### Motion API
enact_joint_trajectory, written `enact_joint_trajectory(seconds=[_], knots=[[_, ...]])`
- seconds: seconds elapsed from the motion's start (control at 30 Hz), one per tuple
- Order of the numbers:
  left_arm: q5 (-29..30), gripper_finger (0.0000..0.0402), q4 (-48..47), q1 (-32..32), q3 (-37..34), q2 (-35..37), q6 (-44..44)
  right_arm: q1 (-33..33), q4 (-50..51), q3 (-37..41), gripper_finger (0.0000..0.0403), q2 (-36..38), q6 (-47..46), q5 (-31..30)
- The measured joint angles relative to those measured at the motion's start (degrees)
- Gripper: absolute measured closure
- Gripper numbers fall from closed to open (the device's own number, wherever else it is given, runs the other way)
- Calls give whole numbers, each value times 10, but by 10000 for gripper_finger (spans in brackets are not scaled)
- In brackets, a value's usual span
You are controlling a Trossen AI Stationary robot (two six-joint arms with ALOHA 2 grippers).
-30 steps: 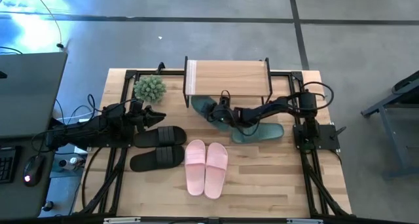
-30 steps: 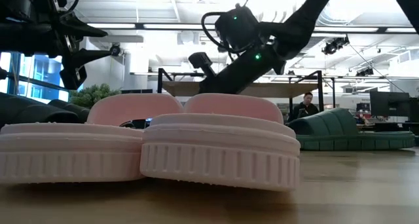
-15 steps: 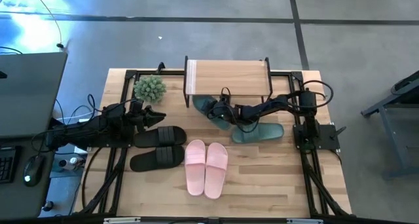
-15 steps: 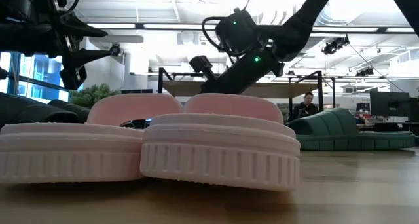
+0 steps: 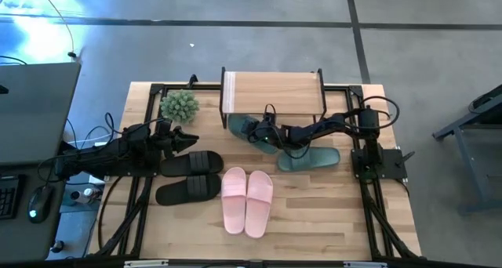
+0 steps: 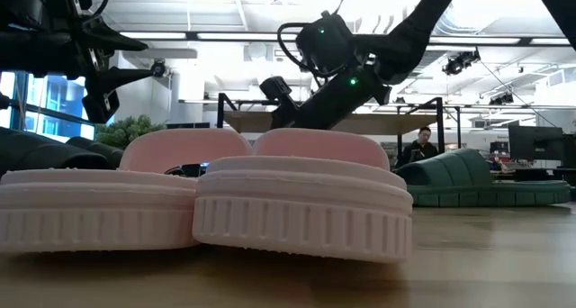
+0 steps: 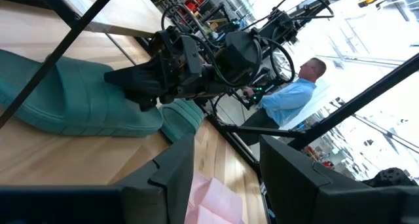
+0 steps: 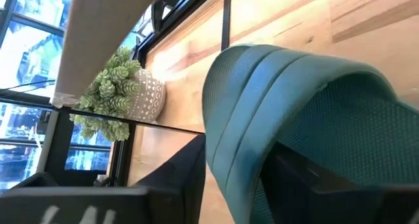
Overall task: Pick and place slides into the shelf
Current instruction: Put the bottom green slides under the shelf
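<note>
One green slide (image 5: 252, 130) lies at the front edge of the shelf (image 5: 273, 93), its toe end partly under the plank, with the right claw (image 5: 260, 133) on it. The right wrist view shows the strap (image 8: 281, 112) arched over one dark finger, with the other finger outside it, so the claw is part open astride the strap.

Procedure, as judged from this position:
- Keep the sole flat on the bench (image 5: 329, 213) while advancing it under the plank.
- Steer between the black legs (image 8: 226, 18); one leg stands close beside the slide.
- Leave room beside it for its mate (image 5: 310, 157), which lies just beside it toward the bench front.
- Release only when the heel has cleared the front edge of the plank.

The pink slides (image 5: 247, 201) and black slides (image 5: 189, 175) lie untouched in front. The left claw (image 5: 187, 139) hovers spread above the black pair, near the potted plant (image 5: 180, 106).

Limits of view:
- The plank hides how far the toe reaches under the shelf.
- In the low view the pink pair blocks the bench behind it, hiding the contact point.
- The left wrist view shows the right claw on the slide, but its fingertips are dark and merge together.
- A person (image 7: 288, 96) shows in the room beyond.
</note>
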State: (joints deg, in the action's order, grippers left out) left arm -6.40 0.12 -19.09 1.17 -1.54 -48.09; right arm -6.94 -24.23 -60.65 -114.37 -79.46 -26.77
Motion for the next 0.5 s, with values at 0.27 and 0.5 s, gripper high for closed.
enact_joint_trajectory(seconds=[0.27, 0.5], knots=[[0, 243, 0, 0, 0, 0, 0, 7, 13, 0, 272, 0, 10, 6], [0, 243, 0, 0, 0, 0, 0, 19, 38, 0, 272, 0, 4, 4]])
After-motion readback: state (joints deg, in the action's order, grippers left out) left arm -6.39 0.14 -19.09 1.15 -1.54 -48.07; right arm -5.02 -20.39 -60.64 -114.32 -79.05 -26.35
